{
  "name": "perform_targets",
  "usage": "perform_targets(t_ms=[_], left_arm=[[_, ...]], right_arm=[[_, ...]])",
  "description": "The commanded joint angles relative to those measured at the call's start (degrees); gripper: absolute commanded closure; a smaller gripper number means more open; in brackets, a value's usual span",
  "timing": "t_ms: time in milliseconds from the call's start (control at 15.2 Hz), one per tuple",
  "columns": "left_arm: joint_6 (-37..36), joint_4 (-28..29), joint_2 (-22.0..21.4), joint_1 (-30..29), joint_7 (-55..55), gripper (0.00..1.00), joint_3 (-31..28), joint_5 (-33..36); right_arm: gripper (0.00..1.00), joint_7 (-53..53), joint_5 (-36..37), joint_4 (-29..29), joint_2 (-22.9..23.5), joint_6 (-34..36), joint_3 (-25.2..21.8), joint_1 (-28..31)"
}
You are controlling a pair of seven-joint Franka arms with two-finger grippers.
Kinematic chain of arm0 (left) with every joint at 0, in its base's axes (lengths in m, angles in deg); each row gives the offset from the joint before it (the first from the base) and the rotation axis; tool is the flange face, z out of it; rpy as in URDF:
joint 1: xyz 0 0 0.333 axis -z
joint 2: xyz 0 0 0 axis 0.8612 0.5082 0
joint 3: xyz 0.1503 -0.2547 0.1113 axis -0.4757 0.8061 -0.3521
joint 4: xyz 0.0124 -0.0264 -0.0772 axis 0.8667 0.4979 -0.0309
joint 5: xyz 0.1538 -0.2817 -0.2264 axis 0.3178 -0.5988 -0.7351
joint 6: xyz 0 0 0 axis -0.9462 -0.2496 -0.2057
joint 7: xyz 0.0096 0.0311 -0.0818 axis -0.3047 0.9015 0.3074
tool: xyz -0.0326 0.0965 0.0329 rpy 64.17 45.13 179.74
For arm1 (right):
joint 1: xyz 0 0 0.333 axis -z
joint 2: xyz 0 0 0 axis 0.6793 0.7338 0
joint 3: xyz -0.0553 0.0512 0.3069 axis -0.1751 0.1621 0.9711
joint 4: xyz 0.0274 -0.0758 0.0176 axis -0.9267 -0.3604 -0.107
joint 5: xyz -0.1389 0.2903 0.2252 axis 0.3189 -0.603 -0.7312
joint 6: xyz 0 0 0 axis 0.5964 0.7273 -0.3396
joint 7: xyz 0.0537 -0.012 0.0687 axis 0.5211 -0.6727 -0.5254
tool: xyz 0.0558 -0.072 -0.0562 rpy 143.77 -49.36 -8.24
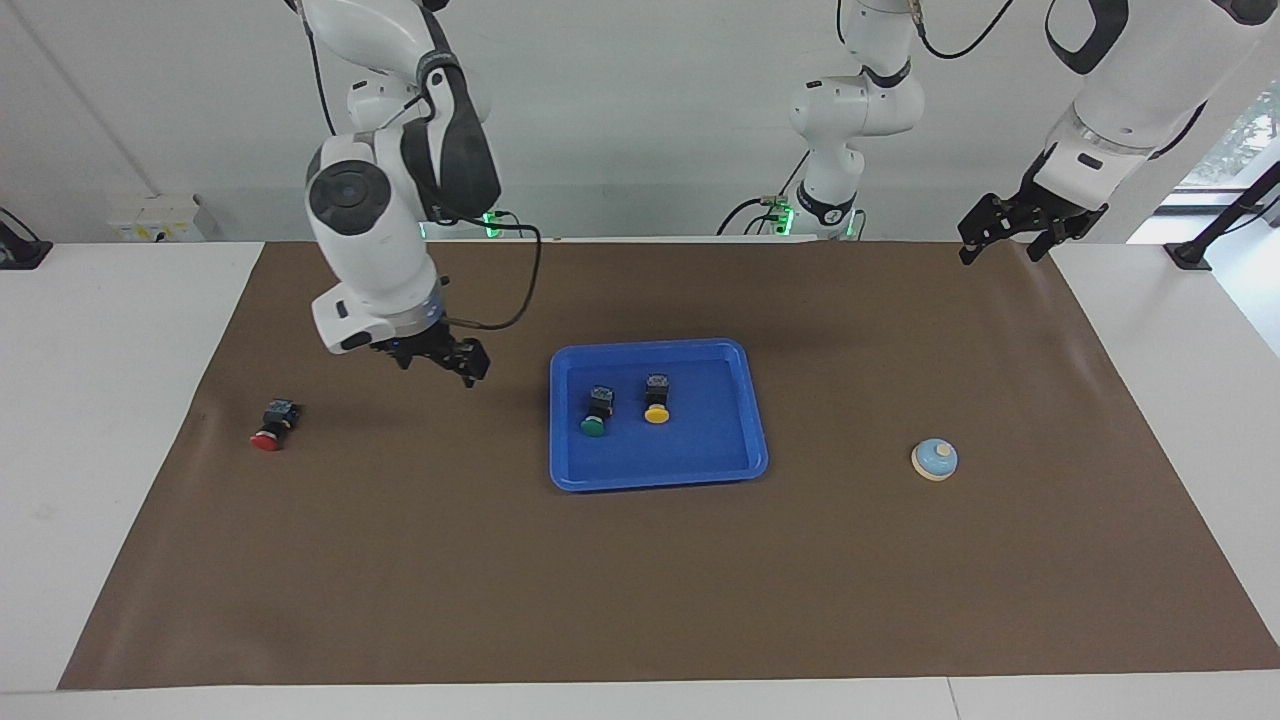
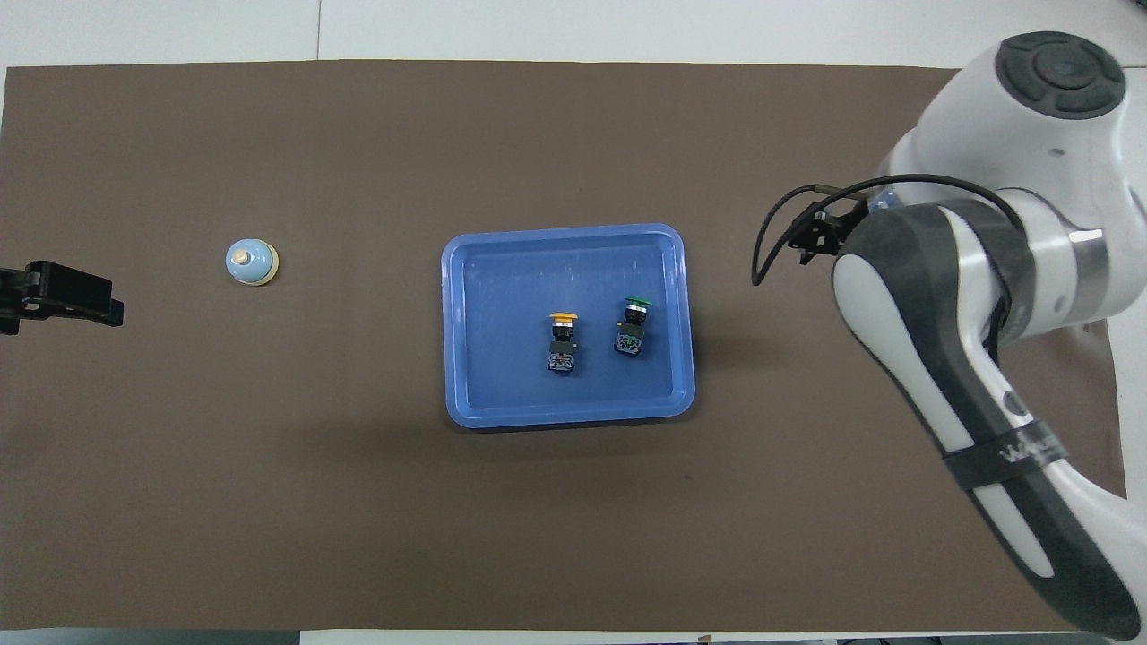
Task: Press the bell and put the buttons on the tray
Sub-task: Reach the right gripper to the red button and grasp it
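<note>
Right gripper (image 1: 440, 358) hangs in the air with its fingers spread and nothing between them, over bare mat between the tray (image 1: 745, 400) and the red button (image 1: 270, 427). That red button is the one to watch: it lies on the mat out toward the right arm's end of the table, well apart from the tray, on its side, the red cap pointing away from the robots and the black body toward them. So its long axis runs near-to-far, and from the gripper it lies outward, toward the mat's edge, and down. Green button (image 1: 595, 412) and yellow button (image 1: 656, 400) already lie side by side in the tray. The right arm is plainly the closer one for this pick. Left gripper (image 1: 1010, 232) waits, open and empty, over the mat's edge at its own end, and the bell (image 1: 935, 459) sits on that side, well out from the tray.
</note>
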Motion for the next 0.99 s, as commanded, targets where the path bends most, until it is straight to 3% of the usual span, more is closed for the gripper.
perform_targets(t_ms=[0, 197, 460, 657, 919], left_arm=[[-0.97, -0.13, -0.45, 0.09, -0.27, 0.00, -0.22, -0.48], [-0.97, -0.13, -0.45, 0.09, -0.27, 0.00, -0.22, -0.48], [-0.97, -0.13, -0.45, 0.09, -0.27, 0.00, -0.22, -0.48], [-0.97, -0.13, -0.45, 0.09, -0.27, 0.00, -0.30, -0.48], [-0.97, -0.13, -0.45, 0.09, -0.27, 0.00, -0.30, -0.48]], right_arm=[[0.00, -7.52, 1.72, -3.60, -1.57, -2.06, 0.99, 6.72], [0.00, -16.83, 1.98, -9.37, -3.23, -7.40, 0.90, 14.28], [0.00, -29.60, 2.25, -22.57, -5.70, -26.64, 0.99, 22.29], [0.00, -30.05, 2.25, -25.57, -4.74, -32.54, 0.99, 23.88], [0.00, -34.88, 2.25, -27.77, 0.10, -41.78, 1.08, 27.49]])
